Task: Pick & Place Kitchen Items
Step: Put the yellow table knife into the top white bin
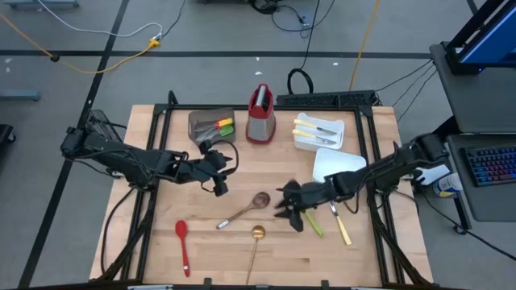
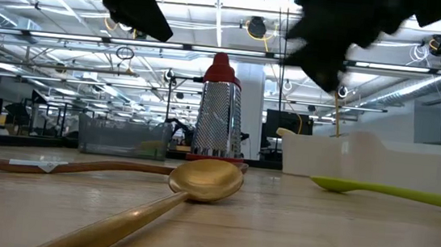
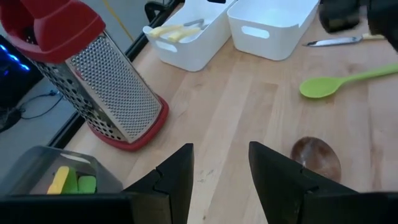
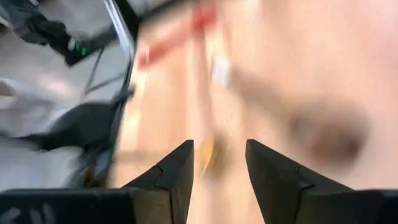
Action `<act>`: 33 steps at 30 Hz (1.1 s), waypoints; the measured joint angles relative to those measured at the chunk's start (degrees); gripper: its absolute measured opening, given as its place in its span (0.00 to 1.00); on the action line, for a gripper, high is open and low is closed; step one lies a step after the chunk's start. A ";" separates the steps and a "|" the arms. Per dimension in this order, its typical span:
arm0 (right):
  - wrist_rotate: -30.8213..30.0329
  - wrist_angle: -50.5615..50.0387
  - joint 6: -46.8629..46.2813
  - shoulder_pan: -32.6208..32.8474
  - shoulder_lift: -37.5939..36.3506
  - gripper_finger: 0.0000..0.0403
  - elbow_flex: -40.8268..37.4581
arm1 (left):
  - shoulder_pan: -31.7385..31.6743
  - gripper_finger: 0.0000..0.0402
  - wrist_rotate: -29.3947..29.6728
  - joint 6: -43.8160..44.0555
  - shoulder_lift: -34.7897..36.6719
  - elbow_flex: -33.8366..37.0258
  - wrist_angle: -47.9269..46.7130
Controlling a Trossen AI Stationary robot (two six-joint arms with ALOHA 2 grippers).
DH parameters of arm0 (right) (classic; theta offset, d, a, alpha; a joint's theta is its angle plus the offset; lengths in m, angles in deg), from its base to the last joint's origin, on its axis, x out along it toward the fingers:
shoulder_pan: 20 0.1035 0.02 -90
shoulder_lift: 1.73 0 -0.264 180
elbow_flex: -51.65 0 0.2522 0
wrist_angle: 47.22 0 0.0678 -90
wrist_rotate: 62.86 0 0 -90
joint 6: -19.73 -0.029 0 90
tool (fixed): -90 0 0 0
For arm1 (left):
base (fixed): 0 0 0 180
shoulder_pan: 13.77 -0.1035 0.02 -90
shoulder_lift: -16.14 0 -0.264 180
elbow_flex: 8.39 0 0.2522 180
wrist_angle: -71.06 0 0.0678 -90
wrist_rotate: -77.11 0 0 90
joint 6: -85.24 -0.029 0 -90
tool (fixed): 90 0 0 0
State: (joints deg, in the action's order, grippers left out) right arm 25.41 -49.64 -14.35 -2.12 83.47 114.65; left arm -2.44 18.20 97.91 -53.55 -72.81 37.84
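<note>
A: How far along?
B: Some knives [image 1: 317,129] sit in a tray [image 1: 300,142]. Both end effectors, left [image 1: 219,187] and right [image 1: 284,208], gape empty.
A: What's left?
B: The wooden spoon [image 1: 243,210] between them, the gold spoon [image 1: 255,242] and red spoon [image 1: 183,242] nearby on the counter [image 1: 363,258].

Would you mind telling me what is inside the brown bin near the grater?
The brown bin holds slim utensils with yellow, green and red handles. In the left wrist view only yellow and green ends show above its wall; how many there are, and their working ends, is hidden.
</note>
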 joint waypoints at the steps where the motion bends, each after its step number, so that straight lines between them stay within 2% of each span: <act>1: 3.01 -2.97 -6.60 0.27 0.20 0.35 0.00 | -0.02 0.40 0.00 -0.49 0.00 0.00 0.02; 4: 11.21 -8.52 -24.29 1.68 1.37 0.35 0.00 | -0.02 0.40 -0.01 -1.01 0.00 0.00 0.02; 9: 21.81 -16.45 -40.56 5.36 1.84 0.35 -0.04 | -0.02 0.40 -0.01 -1.15 0.00 0.00 0.01; 14: 27.19 -29.51 -54.10 8.73 1.57 0.35 -0.04 | -0.02 0.40 -0.01 -2.19 0.00 0.00 -0.02; 16: 27.58 -35.65 -58.55 9.85 1.56 0.35 -0.04 | -0.02 0.40 -0.01 -2.40 0.00 0.00 -0.11; 20: 27.54 -47.31 -64.56 10.70 1.58 0.35 -0.07 | -0.02 0.40 -0.01 -4.02 0.00 0.00 -0.11; 25: 27.17 -57.79 -65.65 10.63 1.58 0.35 -0.07 | -0.07 0.40 -0.03 -3.95 0.00 0.00 -0.11; 33: 25.68 -55.01 -65.73 10.72 1.60 0.35 -3.81 | -0.07 0.40 -0.04 -3.54 0.00 0.00 -0.17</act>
State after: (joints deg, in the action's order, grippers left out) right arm 51.09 -104.66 -80.08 8.60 85.07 110.84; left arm -2.50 18.15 94.36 -53.55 -72.81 37.66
